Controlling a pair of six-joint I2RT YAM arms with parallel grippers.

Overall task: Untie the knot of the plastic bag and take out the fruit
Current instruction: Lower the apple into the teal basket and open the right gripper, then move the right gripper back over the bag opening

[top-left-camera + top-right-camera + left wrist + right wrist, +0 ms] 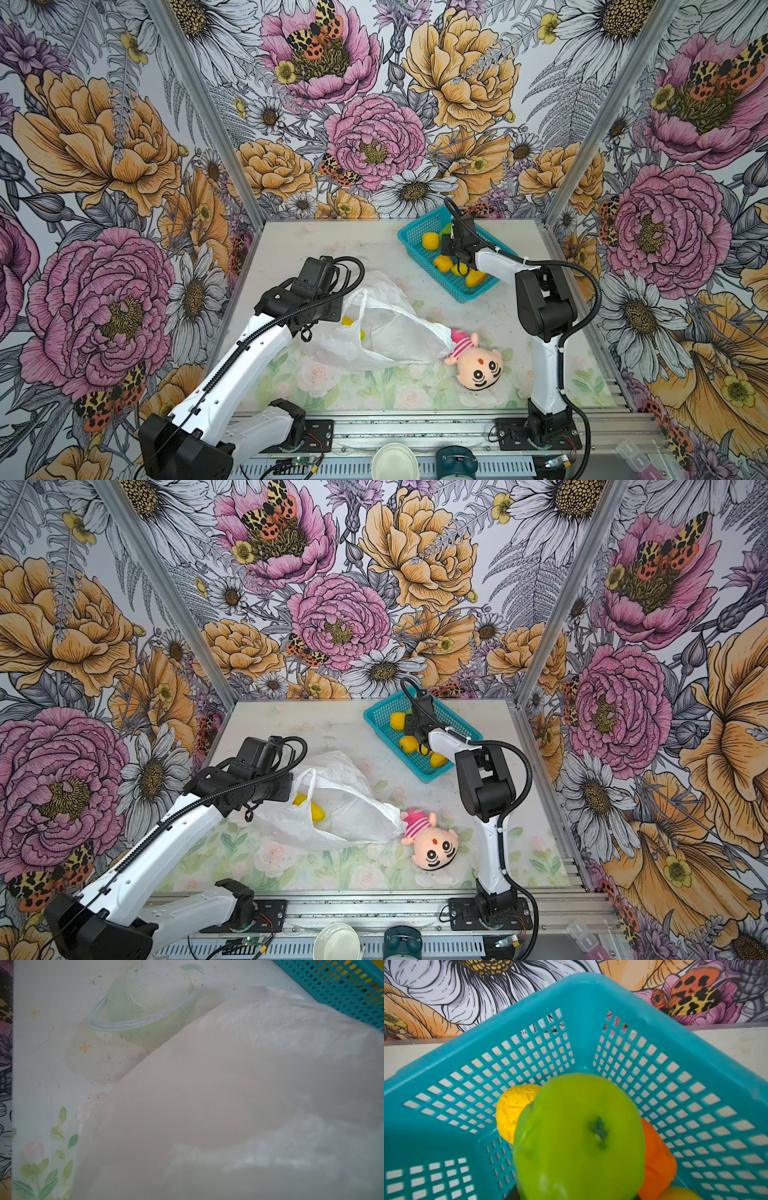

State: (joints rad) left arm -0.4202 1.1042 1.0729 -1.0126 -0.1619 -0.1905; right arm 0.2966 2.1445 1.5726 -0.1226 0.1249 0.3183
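Only the right wrist view shows the right gripper (447, 237) clamped around a round green toy fruit (577, 1136). It hangs over the teal mesh plastic basket (571, 989), far right, which holds orange fruit (658, 1159) and yellow fruit (431, 241). At mid-table, the left gripper (341, 308), pressed together, pinches the left rim of the crinkly white plastic bag (390, 332). Inside it lie elongated yellow fruits (309, 806). The tabletop (332, 245) lies open far left, and a plush doll (478, 361) touches the bag's right tip.

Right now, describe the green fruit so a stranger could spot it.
Find the teal basket on the table's far right. Toward its far end is the green fruit, round with a stem. Neighbours are yellow or orange; it alone is green.
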